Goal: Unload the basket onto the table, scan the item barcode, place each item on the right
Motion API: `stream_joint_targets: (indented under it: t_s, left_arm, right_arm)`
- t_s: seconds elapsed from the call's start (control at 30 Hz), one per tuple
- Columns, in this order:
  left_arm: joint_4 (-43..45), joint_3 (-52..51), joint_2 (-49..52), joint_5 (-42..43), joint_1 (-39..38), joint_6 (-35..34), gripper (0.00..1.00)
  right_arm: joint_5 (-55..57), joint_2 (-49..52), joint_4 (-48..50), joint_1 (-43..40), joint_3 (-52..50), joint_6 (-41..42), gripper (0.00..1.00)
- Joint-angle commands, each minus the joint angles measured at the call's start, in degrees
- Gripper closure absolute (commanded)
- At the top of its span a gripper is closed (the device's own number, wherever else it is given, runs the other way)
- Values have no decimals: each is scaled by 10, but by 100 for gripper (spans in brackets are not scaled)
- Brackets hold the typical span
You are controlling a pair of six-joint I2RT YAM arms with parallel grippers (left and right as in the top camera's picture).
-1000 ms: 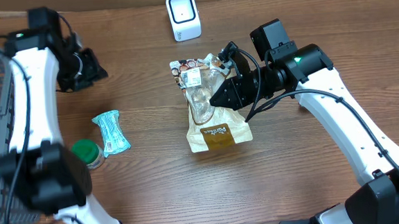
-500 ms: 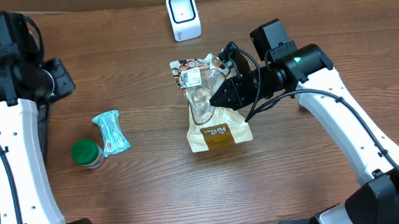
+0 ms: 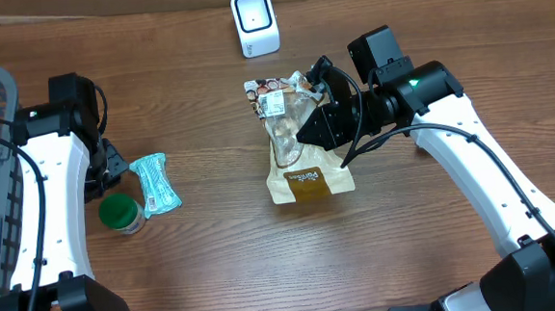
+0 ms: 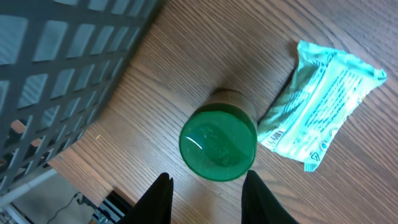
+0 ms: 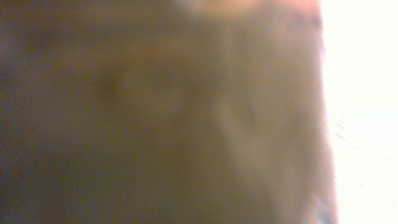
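Over the wood-grain table (image 3: pixel 217 265), right gripper (image 3: pixel 305 133) clamps a crinkly snack bag (image 3: pixel 305 179); left gripper (image 4: pixel 208 185) gapes slightly, empty.

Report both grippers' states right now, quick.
Left gripper: jaws open, empty, the green-lidded jar just ahead.
Right gripper: jaws closed on the snack bag.

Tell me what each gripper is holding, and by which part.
The right gripper grips the snack bag by its clear upper part. The left gripper holds nothing, open above the green-lidded jar.
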Motion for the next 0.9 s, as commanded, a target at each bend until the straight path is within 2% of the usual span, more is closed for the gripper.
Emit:
stream_joint_targets:
  t_s: [0.0,0.13,0.37,0.87]
  left_arm:
    - [-13,2,-9,-47,6,-56,78]
    - [-16,-19,-9,-65,20,-84,78]
    - [79,-107,-8,-56,44,-83,78]
    - [141,-172,-7,-34,44,-75,78]
  right_arm:
    - [21,-13,3,-2,10,4,96]
    - [22,-13,3,-2,10,4,96]
    - [24,-13,2,-2,10,4,96]
    - [29,-13,-2,-2,10,4,96]
